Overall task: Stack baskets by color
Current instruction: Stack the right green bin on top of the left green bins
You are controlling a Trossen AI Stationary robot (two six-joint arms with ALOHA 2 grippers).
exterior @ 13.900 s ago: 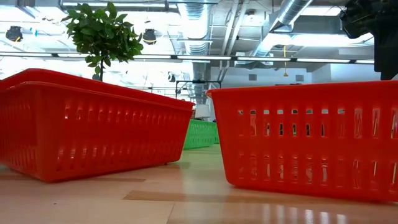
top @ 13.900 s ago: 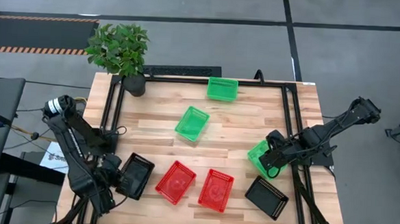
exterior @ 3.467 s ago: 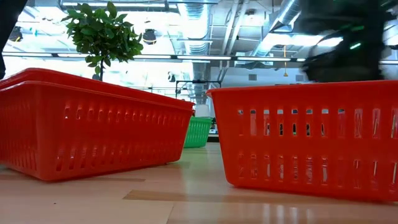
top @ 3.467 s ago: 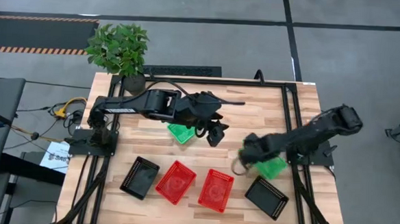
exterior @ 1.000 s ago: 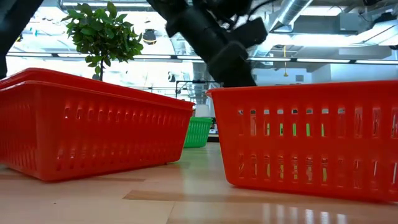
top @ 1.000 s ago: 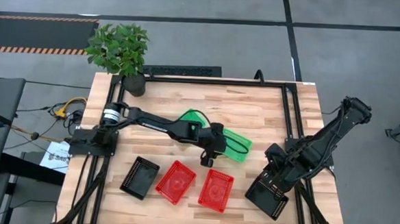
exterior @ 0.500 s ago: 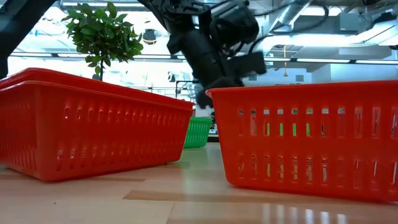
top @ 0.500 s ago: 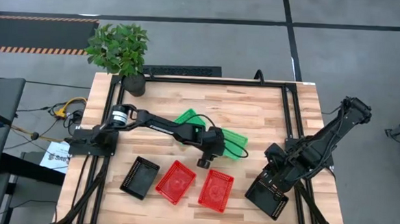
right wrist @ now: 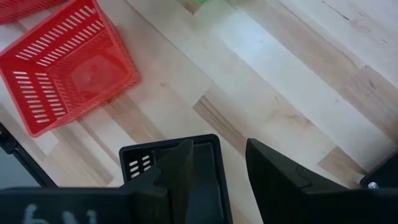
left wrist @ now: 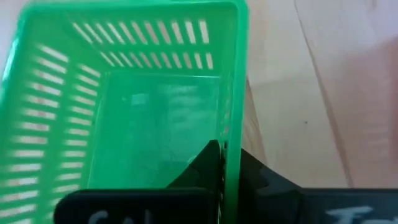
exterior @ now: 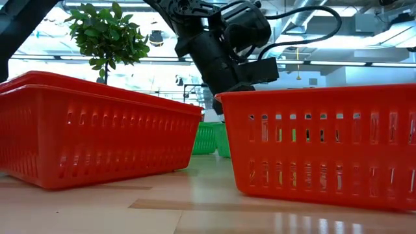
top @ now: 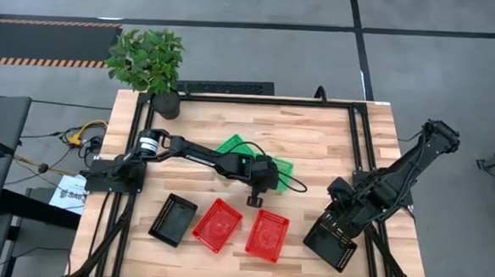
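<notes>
The light planked wooden bench (top: 332,139) fills the middle of the high view, with a potted leafy green plant (top: 150,61) at its upper left corner. The small shallow rectangular plastic baskets with perforated mesh walls are spread over it: green ones (top: 234,146) at the centre, where at least two appear to lie overlapped under the left arm though the count cannot be settled, two red ones (top: 218,224) (top: 267,235) side by side at lower centre, one black (top: 172,218) at lower left and another black (top: 334,242) at lower right. The left gripper (top: 256,190) is seen at the centre of the high view, its jaws pinched fully shut on the thin rim wall of a green basket (left wrist: 124,124), one finger (left wrist: 208,162) inside the wall and one outside, as the left wrist view shows. The right gripper (right wrist: 217,165) is held over the black basket at lower right (right wrist: 186,155); its jaws stand apart either side of the wall, and nothing is gripped. The baskets are judged light and thin, with walls that may flex under a pinch and smooth plastic that could slip or swing. A hold on the rim at the middle of a side wall is thought best, so that the basket hangs level and nests squarely into its match.
</notes>
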